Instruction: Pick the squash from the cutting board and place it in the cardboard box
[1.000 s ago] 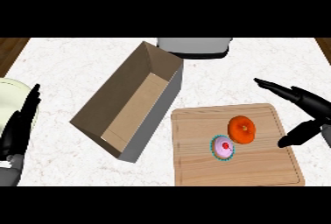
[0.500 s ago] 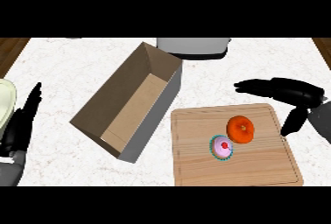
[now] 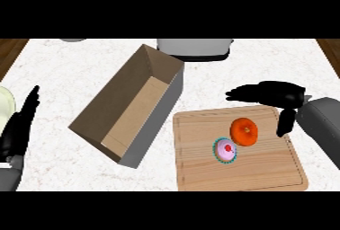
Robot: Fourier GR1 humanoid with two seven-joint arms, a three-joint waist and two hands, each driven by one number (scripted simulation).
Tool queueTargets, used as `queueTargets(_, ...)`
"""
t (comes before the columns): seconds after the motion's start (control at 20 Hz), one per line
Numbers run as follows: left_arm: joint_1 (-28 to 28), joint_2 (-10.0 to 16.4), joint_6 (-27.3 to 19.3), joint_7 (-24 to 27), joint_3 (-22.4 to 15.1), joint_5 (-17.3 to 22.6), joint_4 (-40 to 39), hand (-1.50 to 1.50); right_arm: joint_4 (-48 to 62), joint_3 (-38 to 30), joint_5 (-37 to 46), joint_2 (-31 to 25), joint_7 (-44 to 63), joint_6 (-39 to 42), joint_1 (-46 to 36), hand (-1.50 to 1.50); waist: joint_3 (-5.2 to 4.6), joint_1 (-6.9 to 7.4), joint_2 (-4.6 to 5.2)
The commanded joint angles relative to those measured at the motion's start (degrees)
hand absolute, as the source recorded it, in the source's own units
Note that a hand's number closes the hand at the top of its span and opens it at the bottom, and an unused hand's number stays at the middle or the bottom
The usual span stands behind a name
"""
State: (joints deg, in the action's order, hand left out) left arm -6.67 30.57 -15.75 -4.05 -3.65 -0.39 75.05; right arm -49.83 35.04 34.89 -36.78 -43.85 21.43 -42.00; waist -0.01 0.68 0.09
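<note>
Far left edge: a pale plate (image 3: 5, 102) peeks in. Beside it the left hand (image 3: 20, 130) rests with fingers straight and together, holding nothing. Leave it parked.

Centre-left: the cardboard box (image 3: 106, 99) sits open-topped and runs diagonally, with nothing visible inside. A grey appliance (image 3: 196, 48) sits at top centre, just past the box's far end.

Lower right: the cutting board (image 3: 199, 173) carries a pink cupcake (image 3: 225, 150). The orange squash (image 3: 244, 131) is on the board just up-right of the cupcake. I can't tell if the two touch.

The right hand (image 3: 269, 92) hovers over the board's upper edge. Its fingers are spread and point left, its thumb (image 3: 285, 121) hangs just right of the squash, and it pinches nothing.

My read: you're in the reach, pre-grasp, and the squash isn't gripped yet. Next you need to lower the hand so fingers and thumb bracket the squash, then close. Keep off the cupcake on the lower-left side. Lift before you swing left, so you clear the box's grey near wall.
</note>
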Motion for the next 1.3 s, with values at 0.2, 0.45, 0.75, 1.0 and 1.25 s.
queueTargets(0.2,1.33,-1.92,1.24,2.6,3.08,-1.94,-1.75,0.0,0.11,-2.83,5.01,2.78,-2.45,2.62,1.93,-1.5,0.0,-0.45,-0.09)
queueTargets(0.45,4.12,-0.91,1.91,-2.79,3.05,-3.05,6.37,0.0,1.11,-3.89,5.78,4.97,-3.19,3.87,0.85,-1.5,0.03,-0.17,-0.21)
queueTargets(0.75,3.24,-2.19,3.92,1.15,4.11,-3.06,1.92,0.0,-2.2,-2.39,5.7,3.23,-7.75,6.18,3.61,-1.5,0.01,-0.35,-0.14)
queueTargets(1.0,1.93,-1.79,5.32,0.23,5.97,-3.27,0.92,0.0,-12.31,-4.39,3.22,2.08,-3.24,10.14,5.7,-1.5,-0.02,-0.81,-0.27)
queueTargets(1.25,2.72,-3.93,3.36,0.06,5.65,-5.81,2.02,0.0,-16.32,-2.29,7.18,0.32,1.39,10.19,8.49,-1.5,-0.01,-0.54,-0.18)
